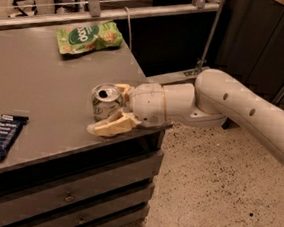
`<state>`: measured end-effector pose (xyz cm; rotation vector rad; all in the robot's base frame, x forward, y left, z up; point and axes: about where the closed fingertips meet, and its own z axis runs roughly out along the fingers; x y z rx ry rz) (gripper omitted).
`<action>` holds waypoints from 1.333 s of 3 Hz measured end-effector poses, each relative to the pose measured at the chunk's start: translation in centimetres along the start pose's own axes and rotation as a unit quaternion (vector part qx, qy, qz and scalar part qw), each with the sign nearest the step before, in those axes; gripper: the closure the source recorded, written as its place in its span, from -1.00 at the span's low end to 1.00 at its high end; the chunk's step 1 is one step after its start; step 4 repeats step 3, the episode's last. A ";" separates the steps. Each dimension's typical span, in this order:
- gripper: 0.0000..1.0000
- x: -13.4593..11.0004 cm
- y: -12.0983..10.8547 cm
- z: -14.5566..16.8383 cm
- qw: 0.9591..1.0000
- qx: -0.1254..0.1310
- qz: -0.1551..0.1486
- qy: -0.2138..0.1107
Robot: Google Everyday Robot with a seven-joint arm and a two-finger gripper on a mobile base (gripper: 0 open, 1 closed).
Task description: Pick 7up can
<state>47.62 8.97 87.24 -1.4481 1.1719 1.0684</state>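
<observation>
The 7up can [104, 103] stands upright near the right edge of the grey table [44, 86], its silver top with a dark opening facing up. My gripper [105, 109] reaches in from the right on a white arm [233, 106]. Its cream fingers are spread either side of the can: one finger [111, 126] lies in front of the can's base, the other [123, 89] behind it. The jaws stand open around the can, and I see no clear squeeze on it.
A green snack bag [89, 36] lies at the table's back. A dark blue packet [0, 136] lies at the front left. Drawers [68, 199] sit under the table top. Speckled floor is on the right, and a metal rail runs behind the table.
</observation>
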 end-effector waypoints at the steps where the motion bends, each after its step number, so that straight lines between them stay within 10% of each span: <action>1: 0.71 -1.3 -1.1 -0.8 1.000 0.008 -0.013 -0.001; 3: 1.00 -10.6 -6.5 -6.1 0.996 0.049 -0.076 0.022; 4: 1.00 -10.6 -6.5 -6.1 0.996 0.049 -0.076 0.022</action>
